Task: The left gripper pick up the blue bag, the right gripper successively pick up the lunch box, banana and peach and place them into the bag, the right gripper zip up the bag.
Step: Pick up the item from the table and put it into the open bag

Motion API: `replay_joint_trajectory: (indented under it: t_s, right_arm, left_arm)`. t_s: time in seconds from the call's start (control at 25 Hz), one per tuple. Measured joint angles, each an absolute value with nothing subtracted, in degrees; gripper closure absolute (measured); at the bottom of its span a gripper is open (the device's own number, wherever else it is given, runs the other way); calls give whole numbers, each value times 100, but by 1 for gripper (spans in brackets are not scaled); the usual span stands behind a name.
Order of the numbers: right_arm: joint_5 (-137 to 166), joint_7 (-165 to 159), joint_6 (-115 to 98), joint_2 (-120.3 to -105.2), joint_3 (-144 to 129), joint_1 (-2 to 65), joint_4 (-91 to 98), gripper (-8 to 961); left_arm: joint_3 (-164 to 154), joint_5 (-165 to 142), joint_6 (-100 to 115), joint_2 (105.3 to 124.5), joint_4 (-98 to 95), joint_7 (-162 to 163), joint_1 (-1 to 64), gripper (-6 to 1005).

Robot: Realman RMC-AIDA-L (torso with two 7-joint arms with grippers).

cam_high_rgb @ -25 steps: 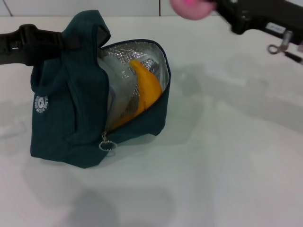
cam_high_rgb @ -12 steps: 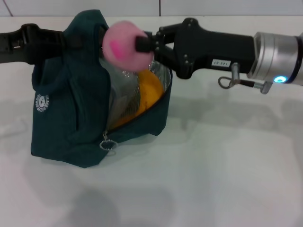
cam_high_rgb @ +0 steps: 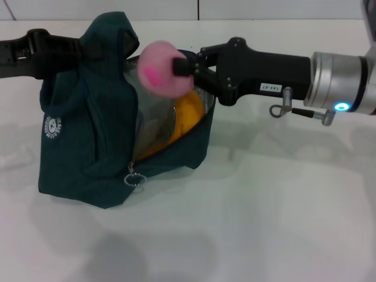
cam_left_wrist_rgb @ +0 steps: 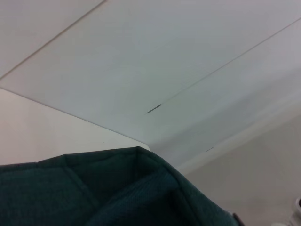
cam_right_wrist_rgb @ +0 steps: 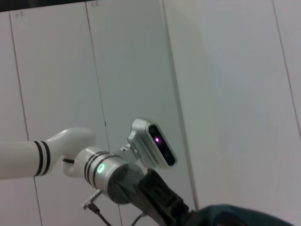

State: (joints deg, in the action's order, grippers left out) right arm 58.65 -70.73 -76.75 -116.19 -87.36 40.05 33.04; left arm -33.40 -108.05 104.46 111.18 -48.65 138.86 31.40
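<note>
Peach (cam_high_rgb: 161,68) above the blue bag's (cam_high_rgb: 82,147) mouth — banana (cam_high_rgb: 187,114) inside.

The peach (cam_high_rgb: 163,69) covers the upper part of the bag's mouth; the banana (cam_high_rgb: 187,117) shows only partly, and the left gripper (cam_high_rgb: 88,51) is buried in fabric.

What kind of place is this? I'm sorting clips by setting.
Probably a lab or test bench, not a home: a bare white tabletop, plain white panelled walls, and only the task props, a blue bag held by the left claw and a peach in the right claw.
</note>
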Motion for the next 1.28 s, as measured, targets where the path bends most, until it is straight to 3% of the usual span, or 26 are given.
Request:
replay_joint_trajectory:
  t_s: [0.76,1.2,1.28]
  right_arm:
    - [5849,-7044,-7455,-11611,-9208,4139,3378,911]
    - [5600,-7025,-7482,-11596,-8923,3814,3644,542]
    - [5437,-7065,-7481,-11587,-8769,3661,3716,319]
  left_arm:
    - [-3340,-10810,10441,11120,-4860,13887,3142,958]
    - [-3340,-10811,10441,11118,-4860,13888,3130,958]
    - [-3340,-10811,10442,11118,-4860,13890,3127,958]
